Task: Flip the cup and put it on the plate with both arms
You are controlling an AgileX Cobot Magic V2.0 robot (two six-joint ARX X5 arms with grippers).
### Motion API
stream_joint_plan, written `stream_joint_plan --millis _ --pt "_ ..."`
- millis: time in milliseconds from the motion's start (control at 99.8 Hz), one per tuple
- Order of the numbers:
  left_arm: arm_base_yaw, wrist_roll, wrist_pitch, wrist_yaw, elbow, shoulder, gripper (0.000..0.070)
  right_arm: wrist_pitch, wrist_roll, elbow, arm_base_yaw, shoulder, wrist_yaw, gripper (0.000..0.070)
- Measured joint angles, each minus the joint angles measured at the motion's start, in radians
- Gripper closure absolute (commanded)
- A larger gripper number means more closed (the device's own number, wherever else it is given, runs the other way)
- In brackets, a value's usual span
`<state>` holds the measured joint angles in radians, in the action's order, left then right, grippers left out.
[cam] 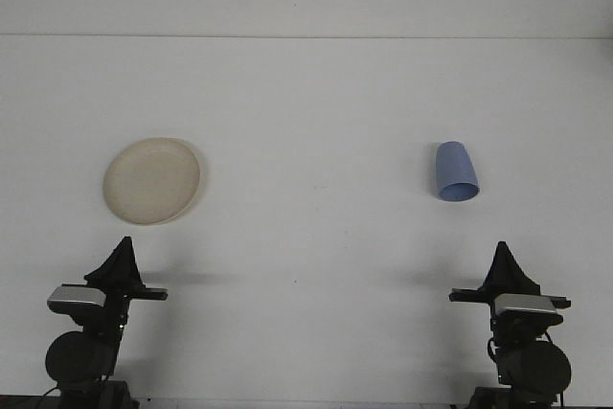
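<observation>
The blue cup (456,171) lies tipped on the counter (316,102), far from the cream plate (152,180). Both arm bases are cut off below; the left tool (122,254) and right tool (504,259) taper to closed points.

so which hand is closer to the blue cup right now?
Right. The right hand hovers above the table, just below the blue cup in the picture and slightly to its right. The left hand is far across on the left, below the plate.
</observation>
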<state>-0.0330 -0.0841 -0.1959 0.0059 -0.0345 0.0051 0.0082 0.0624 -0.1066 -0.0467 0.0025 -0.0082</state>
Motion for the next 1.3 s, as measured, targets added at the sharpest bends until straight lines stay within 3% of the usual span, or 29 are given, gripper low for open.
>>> stream_joint_plan --millis 240,671,921,1152,1212,1302 --pt "0.000 0.000 0.000 0.000 0.000 0.000 0.0689 -0.208 -0.003 -0.225 0.000 0.080 0.000 0.0700" --pt "0.000 0.000 0.000 0.000 0.000 0.000 0.0689 -0.580 -0.006 -0.642 0.000 0.512 0.000 0.0700" --pt "0.000 0.000 0.000 0.000 0.000 0.000 0.0689 -0.696 -0.006 -0.720 0.000 0.716 0.000 0.0700" --pt "0.000 0.000 0.000 0.000 0.000 0.000 0.0689 -0.706 -0.006 -0.720 0.000 0.745 0.000 0.0699" --pt "0.000 0.000 0.000 0.000 0.000 0.000 0.0689 -0.706 -0.006 -0.720 0.000 0.745 0.000 0.0651" --pt "0.000 0.000 0.000 0.000 0.000 0.000 0.0689 -0.706 -0.006 -0.720 0.000 0.745 0.000 0.0481"
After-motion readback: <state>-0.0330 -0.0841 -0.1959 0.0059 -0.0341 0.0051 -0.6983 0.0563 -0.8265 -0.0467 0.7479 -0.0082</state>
